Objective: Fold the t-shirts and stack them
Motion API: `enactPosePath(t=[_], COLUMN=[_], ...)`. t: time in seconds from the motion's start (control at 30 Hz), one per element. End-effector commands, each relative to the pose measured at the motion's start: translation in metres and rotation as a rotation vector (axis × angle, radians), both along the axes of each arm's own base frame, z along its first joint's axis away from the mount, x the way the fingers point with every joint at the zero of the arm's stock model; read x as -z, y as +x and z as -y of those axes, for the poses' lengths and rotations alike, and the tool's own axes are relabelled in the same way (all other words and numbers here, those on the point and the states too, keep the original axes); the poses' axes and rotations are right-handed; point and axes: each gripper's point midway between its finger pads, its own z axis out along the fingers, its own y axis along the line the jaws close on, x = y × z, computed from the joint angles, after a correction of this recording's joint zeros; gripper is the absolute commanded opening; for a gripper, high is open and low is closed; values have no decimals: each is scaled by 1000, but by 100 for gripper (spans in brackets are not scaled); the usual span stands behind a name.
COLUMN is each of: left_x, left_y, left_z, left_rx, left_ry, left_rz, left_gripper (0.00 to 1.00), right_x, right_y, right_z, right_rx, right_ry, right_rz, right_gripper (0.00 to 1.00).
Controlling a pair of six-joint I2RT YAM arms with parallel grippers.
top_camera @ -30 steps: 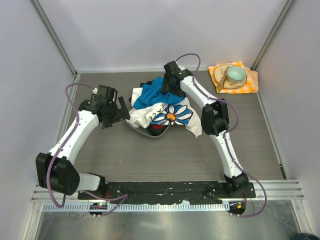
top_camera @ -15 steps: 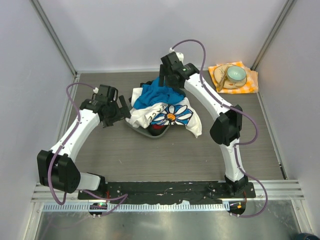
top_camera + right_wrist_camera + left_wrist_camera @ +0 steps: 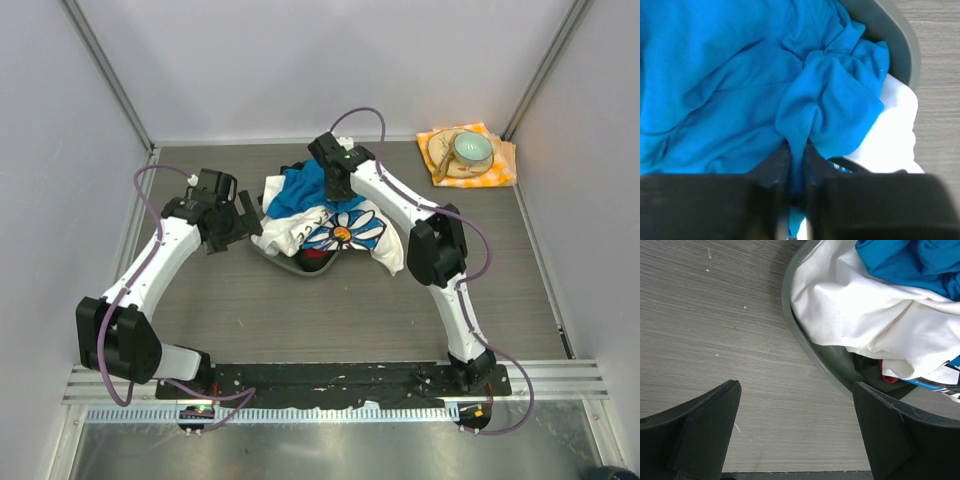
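Note:
The t-shirts lie heaped in a shallow grey basket (image 3: 283, 260) at the table's middle. The bright blue one (image 3: 298, 188) is on top at the back. In front of it is the white one with the daisy print (image 3: 345, 230), and a bit of the red one (image 3: 317, 254) shows under that. My right gripper (image 3: 335, 190) is down on the heap, shut on a raised fold of the blue t-shirt (image 3: 740, 90); the cloth is pinched between its fingers at the gripper (image 3: 797, 147). My left gripper (image 3: 250, 222) stands open just left of the basket rim (image 3: 805, 342), with only bare table in the open gripper (image 3: 796, 385).
An orange-and-white checked napkin (image 3: 500, 170) lies at the back right corner with a teal bowl (image 3: 472, 148) on it. Grey walls close in the table on three sides. The arm bases sit on the black rail (image 3: 350, 380) at the near edge.
My right gripper came in from the far side onto the heap and shut on a fold of the blue t-shirt. The left arm has not moved.

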Motion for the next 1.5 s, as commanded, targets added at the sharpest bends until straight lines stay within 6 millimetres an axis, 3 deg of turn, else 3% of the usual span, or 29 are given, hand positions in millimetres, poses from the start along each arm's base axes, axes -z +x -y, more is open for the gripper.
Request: enactPosePath(t=[0.0, 0.07, 0.17, 0.27, 0.3, 0.33, 0.4, 0.5, 0.53, 0.6, 0.63, 0.67, 0.87, 0.93, 1.03, 1.13, 1.17, 1.23, 1.27, 1.3, 1.37, 1.4, 1.47], left_x=[-7, -6, -6, -7, -9, -9, -8, -3, -1, 3, 5, 6, 3, -3, -11, -18, -21, -19, -19, -18, -9, -7, -1], left_y=[10, 9, 9, 9, 9, 8, 9, 9, 9, 8, 9, 10, 14, 17, 21, 25, 28, 34, 36, 37, 41, 43, 50], left_z=[-2, -3, -5, -6, -6, -6, -6, -5, -4, -2, 0, 2, 8, 7, 8, 11, 14, 18, 25, 30, 35, 37, 43], left_rx=[-1, 1, -1, -3, -3, -2, -4, -8, -10, -11, -12, -7, 18, 18, 21, 27, 31, 34, 51, 64, 72, 74, 87], left_ry=[9, 18, 26, 27, 26, 25, 24, 19, 16, 1, -6, -11, -29, -26, -23, -37, -49, -57, -70, -84, -81, -79, -79], left_rz=[46, 42, 40, 46, 49, 48, 54, 43, 40, 29, 27, 27, 11, 27, 39, 54, 62, 69, 65, 59, 31, 25, 20], left_gripper=[100, 100, 100, 100, 100, 100, 100, 100, 100, 100, 100, 100, 100, 100, 100, 100, 100, 100, 100, 100, 100, 100, 100], right_x=[4, 9, -17, -78, -119, -139, -199, -235, -262, -260, -284, -272, -293, -296, -281, -240, -208, -174, -141, -129, -98, -91, -81], right_y=[19, 24, 36, 47, 48, 47, 38, 22, 7, -6, -24, -30, -95, -110, -130, -133, -132, -127, -129, -126, -126, -125, -125], right_z=[-3, -3, -3, -5, -3, 1, 19, 51, 67, 94, 113, 122, 195, 211, 225, 221, 214, 202, 195, 190, 185, 184, 186], right_rx=[33, 37, 44, 52, 50, 56, 76, 130, 150, 218, 260, 272, 453, 491, 495, 469, 426, 400, 363, 354, 343, 344, 347], right_ry=[-8, -15, -9, 41, 75, 80, 92, 39, 39, -50, -39, -79, -128, -142, -124, -130, -147, -141, -151, -144, -165, -172, -191], right_rz=[41, 41, 105, 231, 308, 346, 456, 521, 565, 565, 608, 582, 658, 676, 653, 568, 496, 432, 356, 341, 280, 269, 252], right_gripper=[1, 1, 1, 1, 1, 1, 1, 1, 1, 1, 1, 1, 1, 1, 1, 1, 1, 1, 1, 1, 17, 46, 72])
